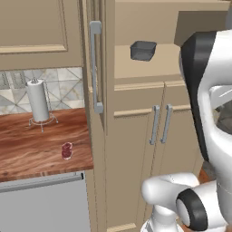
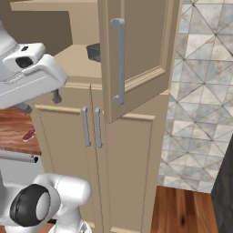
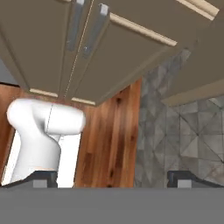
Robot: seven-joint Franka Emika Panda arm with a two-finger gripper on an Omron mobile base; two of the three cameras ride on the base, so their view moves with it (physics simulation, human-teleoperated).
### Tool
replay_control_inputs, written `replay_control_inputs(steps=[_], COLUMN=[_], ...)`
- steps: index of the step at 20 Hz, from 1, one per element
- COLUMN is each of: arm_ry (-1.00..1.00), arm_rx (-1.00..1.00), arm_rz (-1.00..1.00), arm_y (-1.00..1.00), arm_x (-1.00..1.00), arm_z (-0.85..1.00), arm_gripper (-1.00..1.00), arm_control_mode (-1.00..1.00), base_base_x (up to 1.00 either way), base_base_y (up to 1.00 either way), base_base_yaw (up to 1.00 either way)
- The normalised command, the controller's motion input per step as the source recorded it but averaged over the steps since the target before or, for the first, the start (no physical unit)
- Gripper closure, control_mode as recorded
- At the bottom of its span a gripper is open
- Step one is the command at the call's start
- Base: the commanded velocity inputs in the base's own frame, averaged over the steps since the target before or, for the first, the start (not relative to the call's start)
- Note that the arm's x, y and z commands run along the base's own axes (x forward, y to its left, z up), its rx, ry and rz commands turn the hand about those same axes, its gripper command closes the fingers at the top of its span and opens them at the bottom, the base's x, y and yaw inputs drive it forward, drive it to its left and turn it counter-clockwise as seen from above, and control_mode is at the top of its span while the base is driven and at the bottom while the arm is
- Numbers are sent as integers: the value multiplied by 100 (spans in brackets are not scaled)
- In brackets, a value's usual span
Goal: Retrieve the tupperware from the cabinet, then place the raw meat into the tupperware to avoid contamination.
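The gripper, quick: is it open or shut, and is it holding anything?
Gripper: open, fingers spread wide with nothing between them, pointing down at the floor in front of the cabinet.

Two flanking base views on the cabinet (image 1: 136,136); downward hand view.

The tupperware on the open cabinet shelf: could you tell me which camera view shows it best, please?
The left base view: the tupperware sits whole and unobstructed on the cabinet shelf. In the right base view, the open door hides most of it, leaving a dark corner. The hand view faces the lower doors and floor.
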Motion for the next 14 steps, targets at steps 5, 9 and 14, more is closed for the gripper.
replay_control_inputs(steps=[5,9,14], arm_ry=[13,21,25], arm_rx=[-35,-27,-21], arm_rz=[1,13,16], arm_y=[5,-2,-15], arm_x=[63,83,79], arm_z=[-60,-51,-12], arm_gripper=[-100,-100,-100], arm_control_mode=[-100,-100,-100], base_base_x=[0,0,0], base_base_y=[0,0,0], base_base_yaw=[0,0,0])
